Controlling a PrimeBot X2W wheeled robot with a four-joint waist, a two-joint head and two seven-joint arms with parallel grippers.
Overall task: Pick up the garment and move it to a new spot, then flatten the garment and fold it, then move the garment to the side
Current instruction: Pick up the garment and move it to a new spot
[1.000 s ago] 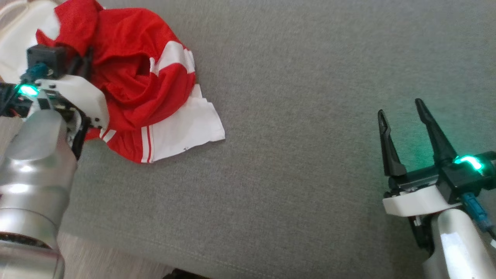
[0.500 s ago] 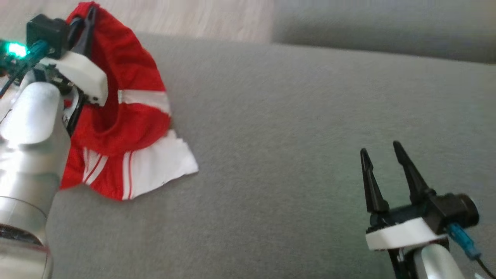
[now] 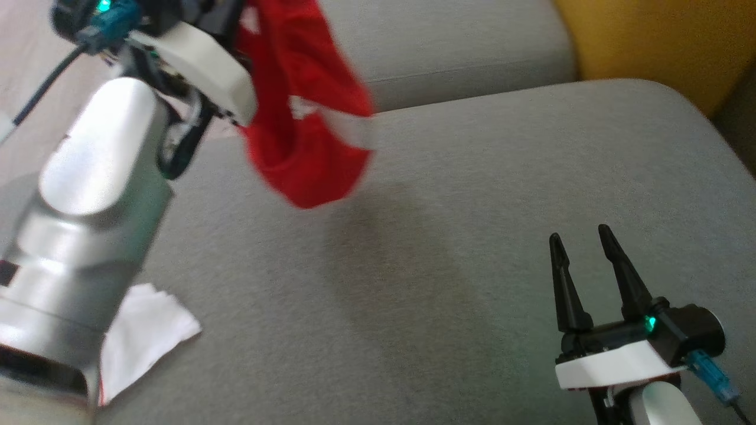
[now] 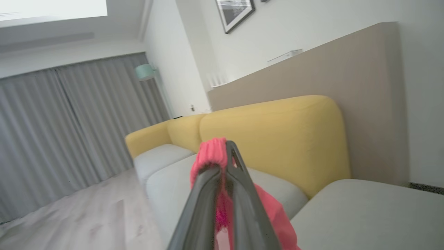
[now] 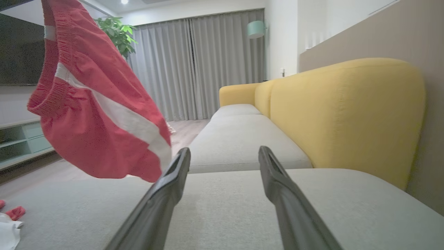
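The garment (image 3: 301, 136), red shorts with white stripes, hangs in the air above the grey seat. My left gripper (image 3: 224, 15) is shut on its gathered waistband at the top left of the head view. In the left wrist view the fingers (image 4: 239, 194) pinch the red garment (image 4: 208, 152) at their tips. From the right wrist the garment (image 5: 90, 114) dangles at the upper left, clear of the cushion. My right gripper (image 3: 580, 236) rests low at the right, open and holding nothing, as the right wrist view of the gripper (image 5: 224, 152) also shows.
A white corner of fabric (image 3: 147, 336) lies on the grey seat cushion (image 3: 472, 206) beside my left forearm; the arm hides whether it joins the hanging part. The yellow backrest (image 5: 347, 111) runs along the right. Wooden floor (image 4: 86, 215) lies beyond the sofa's edge.
The head camera has tilted up and turned. My left gripper has lifted the garment off the seat and carried it up and rightward. The right gripper has stayed open.
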